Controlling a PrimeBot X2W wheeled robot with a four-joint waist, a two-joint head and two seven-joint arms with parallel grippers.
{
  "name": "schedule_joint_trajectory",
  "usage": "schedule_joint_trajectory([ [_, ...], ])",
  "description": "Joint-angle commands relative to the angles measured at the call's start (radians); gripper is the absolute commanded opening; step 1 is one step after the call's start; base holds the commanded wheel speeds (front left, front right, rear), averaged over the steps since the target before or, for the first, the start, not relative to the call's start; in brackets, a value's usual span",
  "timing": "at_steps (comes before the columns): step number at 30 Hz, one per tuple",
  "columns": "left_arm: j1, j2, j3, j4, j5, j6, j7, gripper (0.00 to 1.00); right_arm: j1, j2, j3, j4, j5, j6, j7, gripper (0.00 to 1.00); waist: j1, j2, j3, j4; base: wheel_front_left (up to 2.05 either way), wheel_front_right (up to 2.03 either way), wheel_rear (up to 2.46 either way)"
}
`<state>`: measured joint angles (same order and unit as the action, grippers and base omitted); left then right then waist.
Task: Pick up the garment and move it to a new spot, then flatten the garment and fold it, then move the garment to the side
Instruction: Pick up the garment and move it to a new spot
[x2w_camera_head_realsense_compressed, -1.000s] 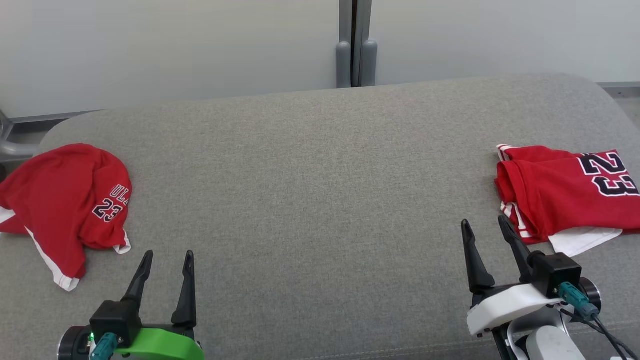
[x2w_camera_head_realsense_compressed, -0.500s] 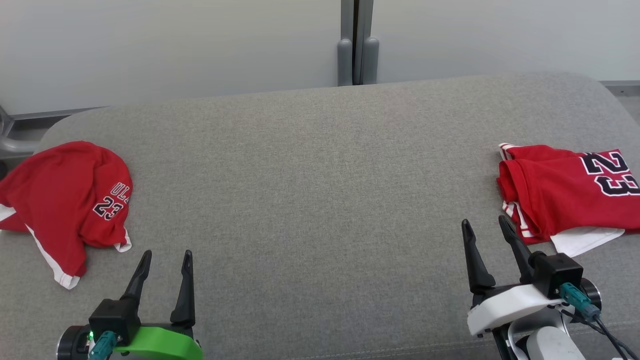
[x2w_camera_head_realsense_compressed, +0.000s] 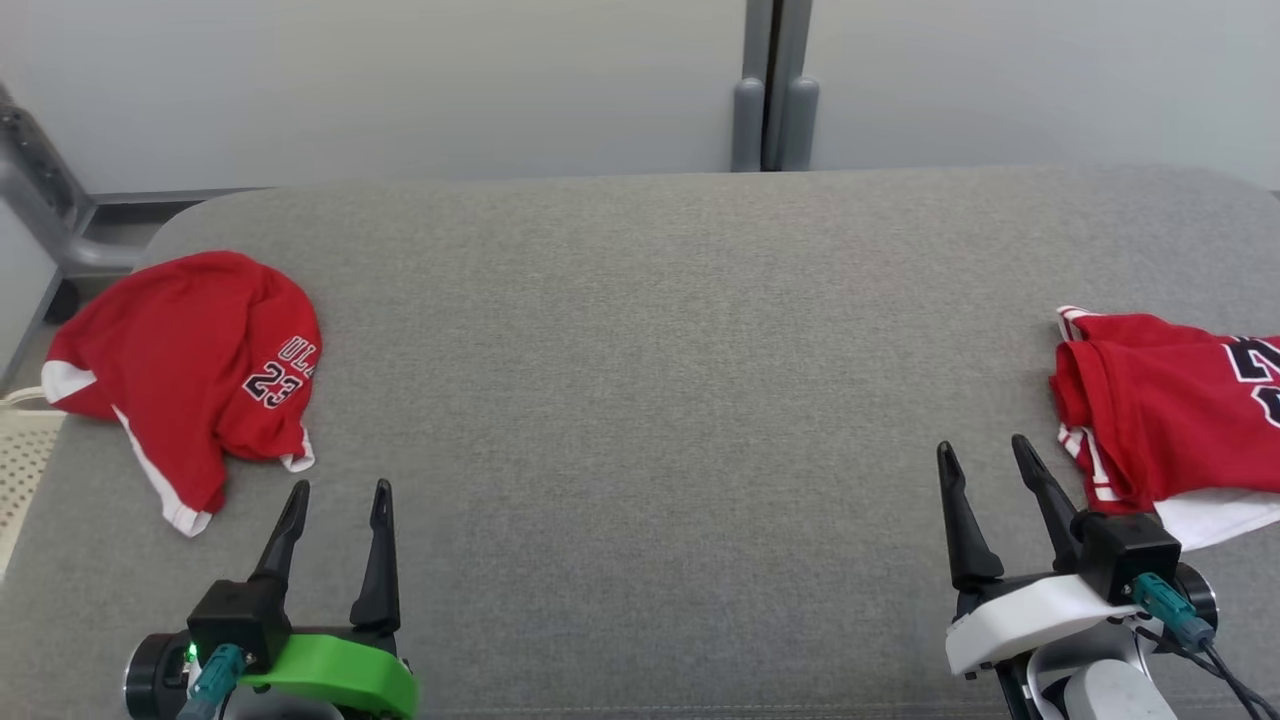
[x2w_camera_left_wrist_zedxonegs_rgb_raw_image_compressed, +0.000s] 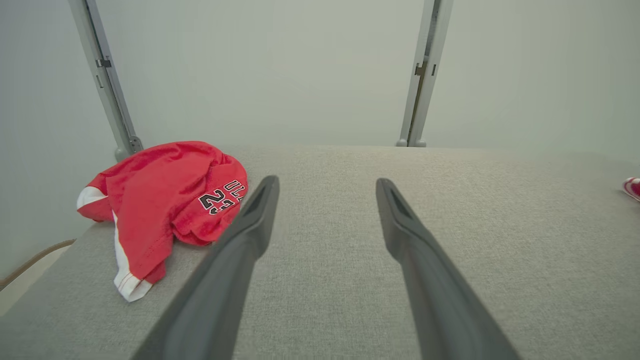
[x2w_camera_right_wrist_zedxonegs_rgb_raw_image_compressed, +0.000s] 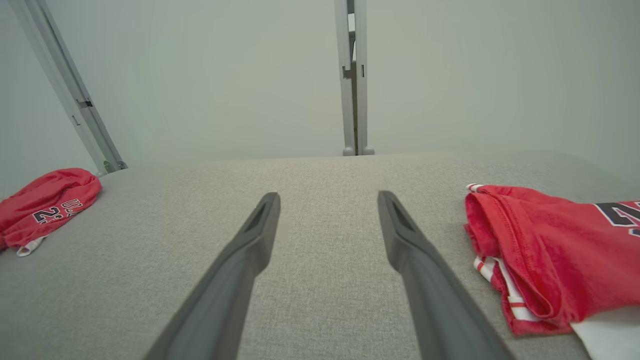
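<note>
- As both grippers stand wide open and hold nothing, the step in hand is, in my judgement, the first pick-up. The left gripper (x2w_camera_head_realsense_compressed: 340, 490) hovers at the near left of the grey padded surface (x2w_camera_head_realsense_compressed: 640, 330), and the right gripper (x2w_camera_head_realsense_compressed: 982, 447) at the near right.
- The crumpled garment (x2w_camera_head_realsense_compressed: 190, 370) lies in a heap at the left side, a little farther and more to the left than the left gripper, not touching it. This is probably the one to take.
- A folded garment (x2w_camera_head_realsense_compressed: 1150, 410) lies at the right side, just beside the right gripper. It looks finished, so it is better to leave it alone.
- For a good grasp, the left gripper should aim at a raised fold on the heap, not at the flat white hem (x2w_camera_head_realsense_compressed: 165, 500), so that the fingers close around enough cloth.
- The left part of the heap may hang over the edge of the surface, though the view is not clear there. Lifting straight up first, before carrying it to the right, would avoid dragging it.
- The middle of the surface is a good new spot, because both arms can reach it for flattening.
</note>
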<state>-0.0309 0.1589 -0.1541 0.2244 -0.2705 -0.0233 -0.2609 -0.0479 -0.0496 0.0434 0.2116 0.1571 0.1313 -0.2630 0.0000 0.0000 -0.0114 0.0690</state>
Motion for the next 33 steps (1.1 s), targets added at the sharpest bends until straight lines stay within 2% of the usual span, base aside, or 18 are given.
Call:
schedule_joint_trajectory([
  [1, -0.005, 0.001, 0.003, -0.002, 0.007, 0.004, -0.004, 1.00, 0.003, -0.002, 0.002, -0.007, -0.006, -0.001, -0.003, 1.00, 0.0000, 0.0000, -0.003, 0.050, 0.00, 0.00, 0.00],
  [20, 0.010, 0.003, 0.012, -0.006, -0.014, 0.033, -0.001, 1.00, 0.013, -0.003, 0.029, 0.000, 0.017, -0.001, -0.003, 1.00, 0.0000, 0.0000, -0.001, 0.447, 0.00, 0.00, 0.00],
  [26, 0.033, -0.005, 0.052, -0.038, -0.030, 0.059, -0.003, 1.00, -0.045, -0.003, 0.080, 0.030, 0.009, -0.001, -0.002, 1.00, 0.0000, 0.0000, 0.029, 0.466, 0.00, 0.00, 0.00],
  [33, 0.057, -0.022, 0.084, -0.080, -0.030, 0.064, -0.003, 1.00, -0.094, -0.003, 0.110, 0.070, 0.007, -0.001, -0.002, 1.00, 0.0000, 0.0000, 0.047, 0.473, 0.00, 0.00, 0.00],
])
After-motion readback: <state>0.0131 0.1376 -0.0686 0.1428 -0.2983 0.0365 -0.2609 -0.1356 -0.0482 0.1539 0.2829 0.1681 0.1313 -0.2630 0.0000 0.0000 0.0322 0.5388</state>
